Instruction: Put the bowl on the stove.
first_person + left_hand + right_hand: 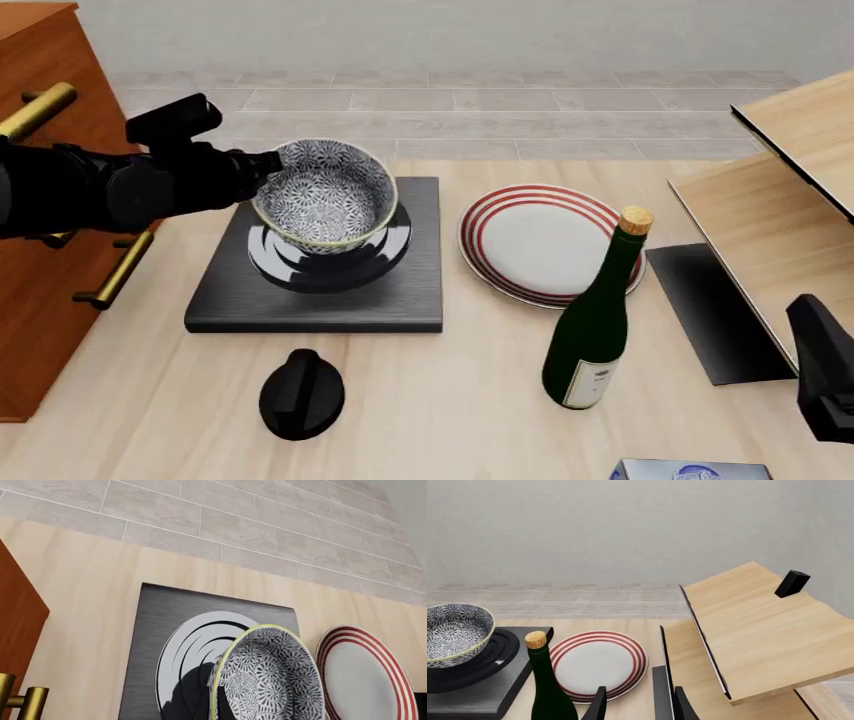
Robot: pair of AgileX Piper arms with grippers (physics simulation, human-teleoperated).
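The bowl [327, 195], white with a dense dark-blue pattern and a pale rim, hangs tilted just above the round burner [334, 268] of the black stove [414, 290]. My left gripper [270, 168] reaches in from the left and is shut on the bowl's left rim. In the left wrist view the bowl [267, 677] fills the near field over the stove [160, 610]; the fingertips show at the bottom edge, on its rim. The right wrist view shows the bowl [454, 630] clear of the burner. My right gripper [640, 705] is open and empty, far off at the table's front right [827, 385].
A red-ringed white plate [547, 243] lies right of the stove. A green corked bottle [594, 330] stands in front of it. A black knob-shaped object [302, 393] lies near the front. A brown cabinet [40, 90] stands left, a wooden shelf [787, 200] and black mat [721, 310] right.
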